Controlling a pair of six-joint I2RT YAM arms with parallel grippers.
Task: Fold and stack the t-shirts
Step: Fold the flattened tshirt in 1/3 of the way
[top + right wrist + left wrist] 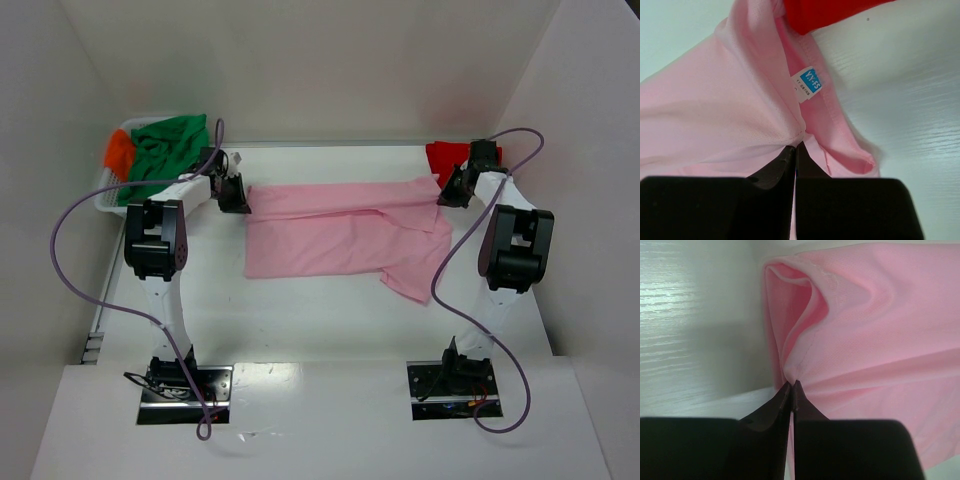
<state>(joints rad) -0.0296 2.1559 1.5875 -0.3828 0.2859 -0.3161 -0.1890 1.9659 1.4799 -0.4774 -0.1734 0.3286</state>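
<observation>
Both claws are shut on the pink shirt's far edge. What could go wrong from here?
The left claw and right claw each pinch only a small bunch of the pink t-shirt, so a corner may slip on lifting. The red t-shirt lies right beside the right-hand pinch and might get dragged along.

Bright, diffuse light, soft shadows, faint sheen on the table; close wrist views slightly soft.

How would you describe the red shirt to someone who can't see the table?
On the white table, find the far right corner, behind the right gripper. The red shirt lies folded there, just past the spread pink shirt. It is the only red cloth; the green shirt and orange shirt are far left.
</observation>
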